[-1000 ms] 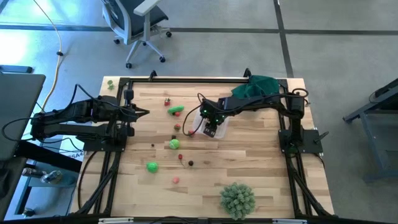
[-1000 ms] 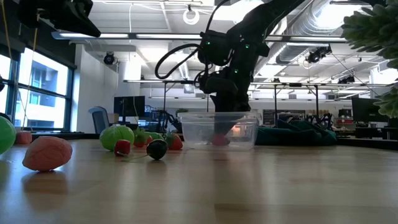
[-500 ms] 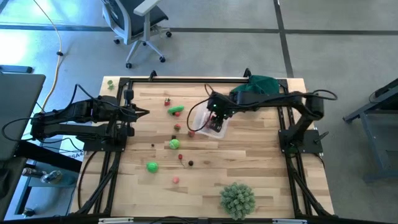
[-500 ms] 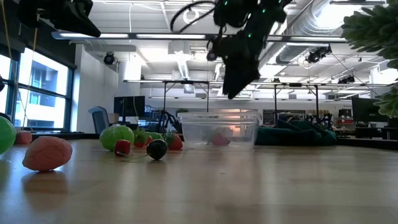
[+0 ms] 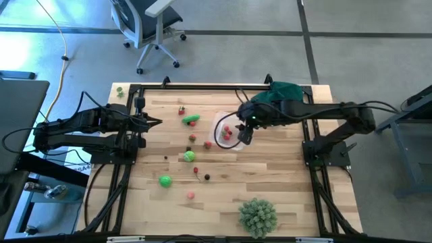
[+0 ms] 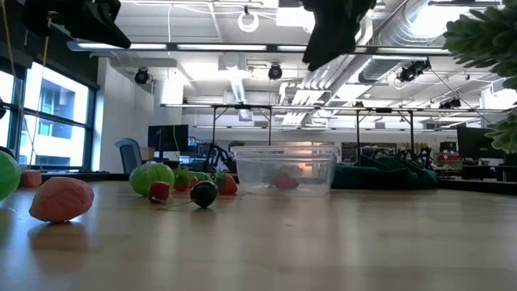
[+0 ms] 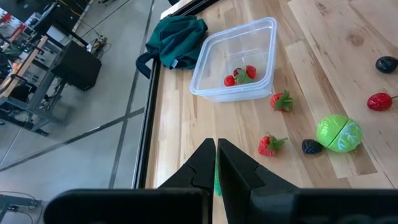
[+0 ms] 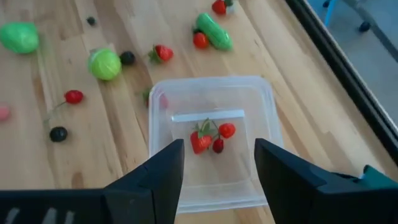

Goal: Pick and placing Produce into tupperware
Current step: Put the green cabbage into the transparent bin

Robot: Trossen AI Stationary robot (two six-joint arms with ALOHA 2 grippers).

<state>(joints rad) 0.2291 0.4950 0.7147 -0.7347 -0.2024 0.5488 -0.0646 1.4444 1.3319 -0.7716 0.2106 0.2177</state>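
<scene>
Three red produce pieces (image 8: 211, 138) in tupperware (image 8: 214, 106), below open right jaws

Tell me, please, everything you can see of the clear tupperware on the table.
The tupperware is a clear plastic tub, roughly square with rounded corners, lidless and upright on the wooden table. Inside lie a few small red pieces, one a strawberry with green leaves. The open right hand hovers above without touching it. A dark green cloth lies near one side, loose produce on the other.

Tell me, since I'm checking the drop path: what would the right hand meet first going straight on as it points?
Probably the small clear plastic container beneath the open right hand, or the red strawberry pieces inside it.
</scene>
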